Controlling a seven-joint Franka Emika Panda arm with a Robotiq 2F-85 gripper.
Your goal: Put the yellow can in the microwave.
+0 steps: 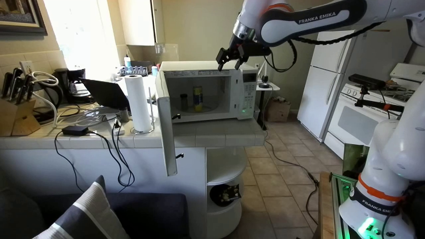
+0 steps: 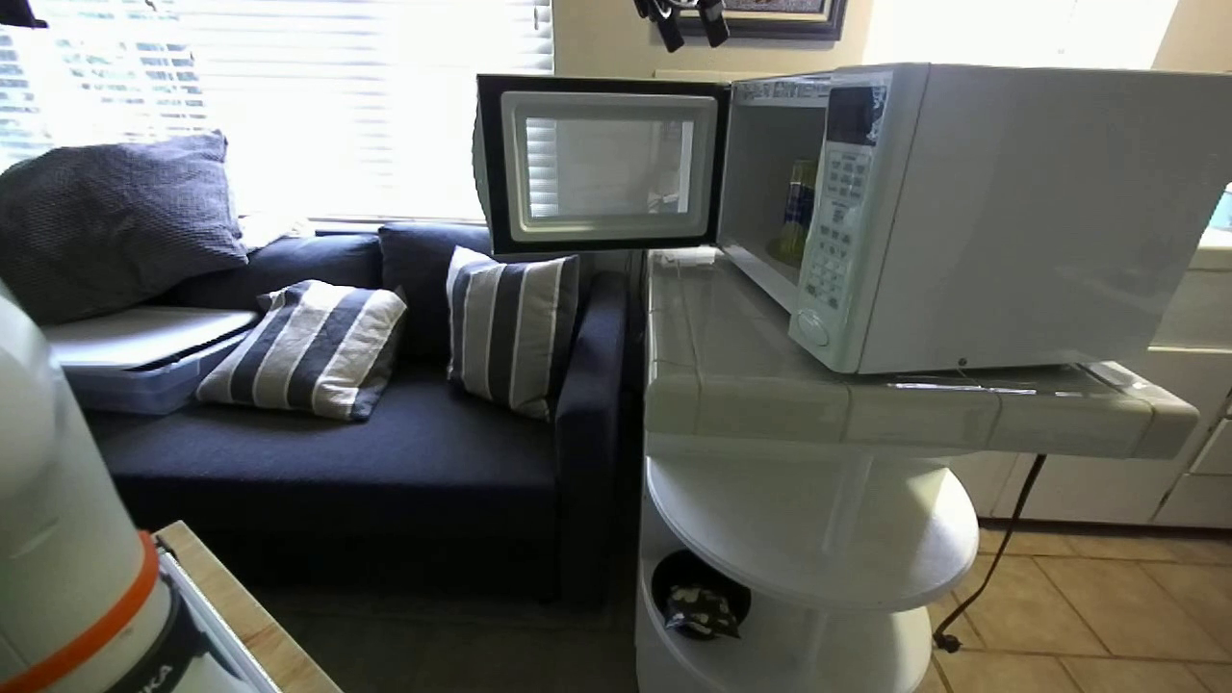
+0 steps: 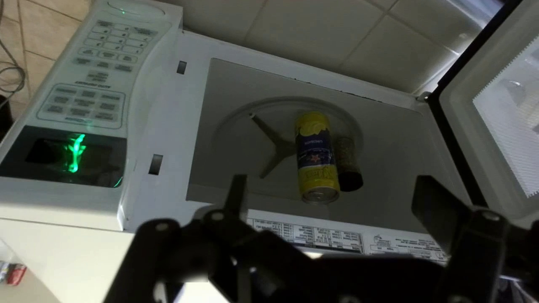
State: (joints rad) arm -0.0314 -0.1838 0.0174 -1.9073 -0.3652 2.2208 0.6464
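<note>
End effector (image 1: 228, 68) agape, yellow can (image 3: 316, 155) upright inside microwave (image 1: 246, 93).

Yellow can (image 3: 316, 158): metal — smooth
Knife block (image 1: 20, 117), nine o'clock in an exterior view: wood
Paper-towel roll (image 1: 138, 104): matt paper
Countertop (image 2: 717, 332): tile — glossy

Yellow can (image 3: 316, 155), dark-blue band, standing upright inside white microwave (image 2: 1020, 221); microwave door (image 2: 606, 168) wide open.

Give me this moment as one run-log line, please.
yellow can: upright inside microwave | dark-capped container: beside can | door: open | fingers: apart, holding nothing, outside microwave
</note>
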